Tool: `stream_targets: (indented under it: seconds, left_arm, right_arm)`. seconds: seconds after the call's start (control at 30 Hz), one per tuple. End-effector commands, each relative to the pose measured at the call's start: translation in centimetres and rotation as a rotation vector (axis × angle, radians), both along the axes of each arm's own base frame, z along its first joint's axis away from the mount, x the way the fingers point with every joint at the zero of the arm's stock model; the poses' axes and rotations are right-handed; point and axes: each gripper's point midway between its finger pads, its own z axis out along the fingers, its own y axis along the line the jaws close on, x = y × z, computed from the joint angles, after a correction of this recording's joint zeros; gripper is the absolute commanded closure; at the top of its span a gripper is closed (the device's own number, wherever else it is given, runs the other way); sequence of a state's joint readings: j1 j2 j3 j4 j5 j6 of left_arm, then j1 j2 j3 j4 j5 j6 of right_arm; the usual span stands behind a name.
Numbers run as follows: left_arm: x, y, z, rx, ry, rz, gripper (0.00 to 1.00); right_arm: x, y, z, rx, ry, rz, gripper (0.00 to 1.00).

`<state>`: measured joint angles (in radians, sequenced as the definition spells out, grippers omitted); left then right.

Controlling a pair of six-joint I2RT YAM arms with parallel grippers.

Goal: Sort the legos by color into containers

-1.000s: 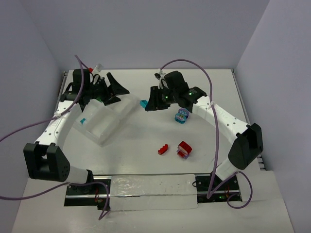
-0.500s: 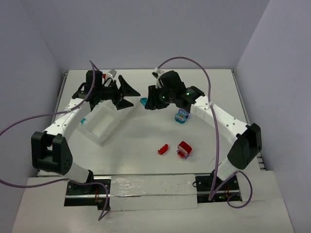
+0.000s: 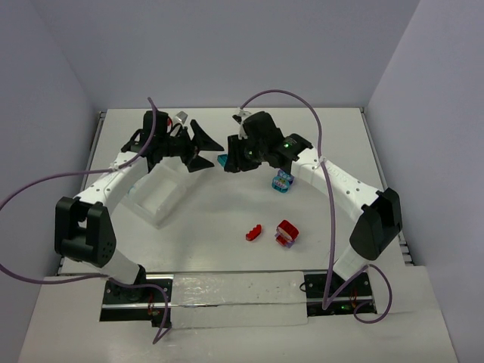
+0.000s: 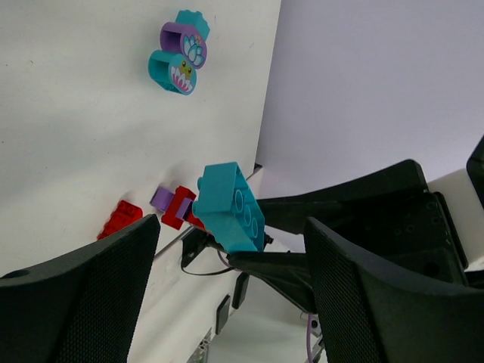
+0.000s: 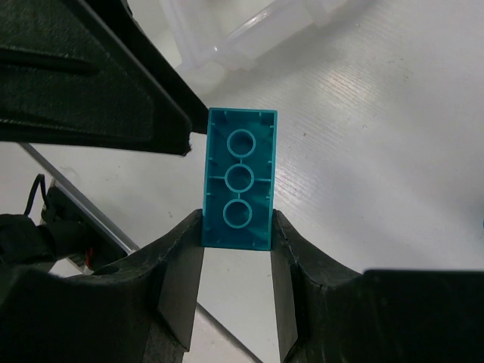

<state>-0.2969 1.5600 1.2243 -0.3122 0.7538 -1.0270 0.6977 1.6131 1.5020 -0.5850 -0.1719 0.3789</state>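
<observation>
Teal brick (image 5: pixel 239 189) pinched in R jaws, arm extended toward wide-spread L jaws.

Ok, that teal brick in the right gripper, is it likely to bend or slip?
Probably stiff: the teal brick shows straight edges while pinched by the right gripper. Its smooth glossy sides might slip. Likely light, since its underside looks hollow.

Left gripper (image 3: pixel 215 155) and right gripper (image 3: pixel 226 162) with teal brick (image 5: pixel 240 189) nearly meet beside tray (image 3: pixel 155 198); gap seems tight

teal brick (image 5: pixel 239 187) held aloft, red bricks (image 3: pixel 286 232) lying loose, white tray (image 3: pixel 160 195) at left
</observation>
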Motion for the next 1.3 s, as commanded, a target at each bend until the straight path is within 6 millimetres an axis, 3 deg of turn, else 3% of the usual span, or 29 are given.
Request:
stream_targets:
  seconds: [0.0, 0.37, 0.53, 0.6, 0.67, 0.7, 0.73, 0.87, 0.9, 1.03, 1.2, 1.27]
  left_arm:
    - [1.6, -0.6, 0.8, -0.019, -0.048, 0.034, 0.19]
    - [1.6, -2.3, 0.4, -0.022, -0.040, 0.005, 0.33]
    - [1.7, -2.6, 0.6, -0.023, -0.044, 0.003, 0.52]
    - [1.7, -2.5, 0.7, -0.021, -0.048, 0.005, 0.69]
    - [1.7, -2.5, 0.8, -0.017, -0.049, 0.003, 0.92]
    - [1.7, -2.5, 0.8, -0.016, -0.051, 0.001, 0.93]
    - [1.7, -2.5, 0.9, -0.012, -0.053, -0.002, 1.00]
    - [1.9, -1.7, 1.0, 0.022, -0.062, 0.009, 1.00]
    - [2.0, -1.4, 1.0, 0.034, -0.062, 0.016, 1.00]
    - [3.3, 2.2, 0.8, 0.110, -0.077, 0.084, 1.00]
    - [4.0, 9.5, 0.7, 0.260, -0.056, 0.220, 1.00]
    - [3.8, 15.2, 0.7, 0.455, -0.069, 0.344, 1.00]
  right_arm:
    - [0.4, 0.9, 2.8, 0.041, -0.072, 0.020, 0.99]
    - [0.5, 1.3, 2.9, 0.045, -0.072, 0.033, 0.99]
    - [0.5, 1.3, 2.6, 0.038, -0.069, 0.033, 0.99]
    - [0.5, 1.3, 2.6, 0.038, -0.071, 0.028, 0.99]
    - [0.6, 1.2, 2.6, 0.037, -0.071, 0.025, 0.97]
    - [0.6, 1.2, 2.6, 0.036, -0.071, 0.022, 0.97]
    - [0.6, 1.1, 2.7, 0.035, -0.074, 0.020, 0.89]
    - [0.7, 0.6, 2.8, 0.021, -0.077, -0.003, 0.19]
    - [0.7, 0.4, 3.0, 0.018, -0.083, -0.009, 0.14]
    - [0.4, -0.8, 4.2, 0.002, -0.116, -0.029, 0.06]
    - [0.1, -3.7, 6.1, -0.019, -0.183, -0.089, 0.05]
    - [0.1, -5.5, 6.3, -0.036, -0.204, -0.138, 0.05]
